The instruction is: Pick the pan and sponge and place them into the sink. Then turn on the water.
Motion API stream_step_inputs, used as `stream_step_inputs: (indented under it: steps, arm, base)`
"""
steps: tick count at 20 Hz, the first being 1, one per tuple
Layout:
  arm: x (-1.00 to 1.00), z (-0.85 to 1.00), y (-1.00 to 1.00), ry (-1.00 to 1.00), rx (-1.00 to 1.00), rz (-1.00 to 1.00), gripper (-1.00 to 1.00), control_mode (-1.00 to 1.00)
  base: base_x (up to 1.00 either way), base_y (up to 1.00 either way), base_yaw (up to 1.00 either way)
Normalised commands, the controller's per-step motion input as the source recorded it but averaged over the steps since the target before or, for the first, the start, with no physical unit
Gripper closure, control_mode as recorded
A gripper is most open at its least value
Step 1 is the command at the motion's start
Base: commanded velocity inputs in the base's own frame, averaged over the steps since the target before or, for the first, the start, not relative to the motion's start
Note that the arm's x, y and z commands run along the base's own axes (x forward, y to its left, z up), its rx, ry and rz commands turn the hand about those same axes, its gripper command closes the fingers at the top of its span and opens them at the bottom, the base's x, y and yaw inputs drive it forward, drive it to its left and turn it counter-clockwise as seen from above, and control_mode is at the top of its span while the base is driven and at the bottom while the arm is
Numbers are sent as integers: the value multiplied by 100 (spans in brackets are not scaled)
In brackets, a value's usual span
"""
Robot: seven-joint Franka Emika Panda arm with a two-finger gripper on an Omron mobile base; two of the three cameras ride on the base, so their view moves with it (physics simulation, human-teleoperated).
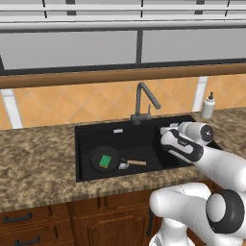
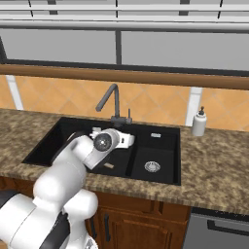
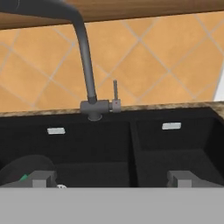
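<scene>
The pan [image 1: 104, 159] lies in the wide basin of the sink [image 1: 84, 144], and the sponge [image 1: 105, 161] rests inside the pan. The pan's handle points toward the divider between the basins. The gripper [image 3: 112, 178] hangs over the sink, facing the faucet [image 3: 87, 65]; its jaws stand wide open and hold nothing. A soap bottle [image 1: 208, 106] stands on the bench [image 1: 33, 163] right of the sink.

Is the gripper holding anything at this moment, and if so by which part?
Nothing is held. The gripper is open over the sink, facing the faucet; the sponge lies in the pan.
</scene>
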Motion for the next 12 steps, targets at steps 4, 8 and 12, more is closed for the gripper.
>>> stream_step_inputs:
  steps: [4,8,12]
  arm:
    - [2,-16,-20,0,0,0,-100,-100]
    - [7,-24,-23,-1,0,0,-100,-100]
    - [7,-18,-16,-1,0,0,-100,-100]
  base:
    - [0,0,0]
    - [0,0,0]
    - [0,0,0]
